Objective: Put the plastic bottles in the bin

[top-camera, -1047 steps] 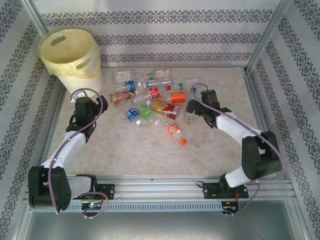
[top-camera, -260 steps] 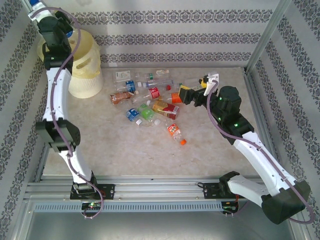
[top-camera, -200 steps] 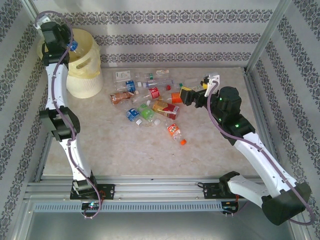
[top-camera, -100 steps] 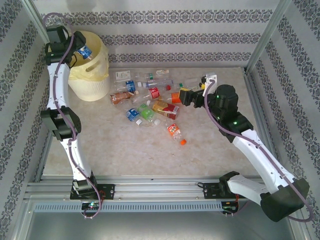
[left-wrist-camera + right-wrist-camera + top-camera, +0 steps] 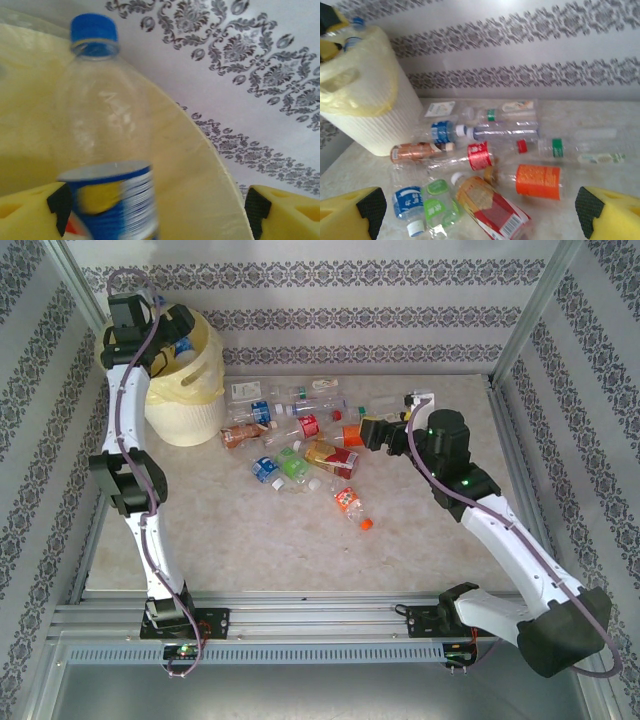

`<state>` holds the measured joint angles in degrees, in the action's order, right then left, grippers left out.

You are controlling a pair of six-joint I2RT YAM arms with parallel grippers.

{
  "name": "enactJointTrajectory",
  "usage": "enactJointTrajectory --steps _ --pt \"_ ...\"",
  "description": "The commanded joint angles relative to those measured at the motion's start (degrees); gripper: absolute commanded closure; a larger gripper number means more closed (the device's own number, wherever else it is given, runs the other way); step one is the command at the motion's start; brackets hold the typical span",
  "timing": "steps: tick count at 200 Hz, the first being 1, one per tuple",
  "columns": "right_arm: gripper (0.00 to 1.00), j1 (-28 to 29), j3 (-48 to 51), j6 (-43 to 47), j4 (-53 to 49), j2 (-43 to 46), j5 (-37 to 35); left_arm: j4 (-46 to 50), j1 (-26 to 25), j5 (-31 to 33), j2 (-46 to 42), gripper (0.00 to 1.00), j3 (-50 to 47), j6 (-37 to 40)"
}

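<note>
Patterned wall behind bin; left hand splayed wide around blue-capped bottle; right hand splayed, empty.

The top external camera looks down from high behind the 6 o'clock edge of the table, with the bin at 11 o'clock. The left wrist camera sits close over the bin's rim, facing the patterned wall. The right wrist camera looks low across the plastic bottles toward that wall, sharing bottles and bin with the top view.
</note>
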<state>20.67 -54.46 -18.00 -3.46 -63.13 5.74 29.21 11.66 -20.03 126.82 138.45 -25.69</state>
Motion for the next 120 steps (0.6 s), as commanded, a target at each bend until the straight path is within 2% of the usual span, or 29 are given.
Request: enactJointTrajectory --steps 1,52,90,120 --pt "0.02 -1.1 3.1 -4.3 -1.5 -0.8 -3.4 0.0 -0.4 -4.1 -0.9 0.08 3.7 3.8" --pt "0.02 -0.8 6.7 -5.0 -11.0 -4.0 -1.1 4.9 -2.0 -7.7 -7.0 0.02 2.7 7.9" --pt "0.02 3.8 8.2 -4.1 -17.4 -8.6 0.3 6.5 -8.0 -4.0 -16.2 0.00 -5.1 10.1" --pt "0.02 6.8 10.1 -3.1 -17.2 -12.3 3.5 4.7 -12.6 -0.3 -23.8 0.00 -14.3 8.3"
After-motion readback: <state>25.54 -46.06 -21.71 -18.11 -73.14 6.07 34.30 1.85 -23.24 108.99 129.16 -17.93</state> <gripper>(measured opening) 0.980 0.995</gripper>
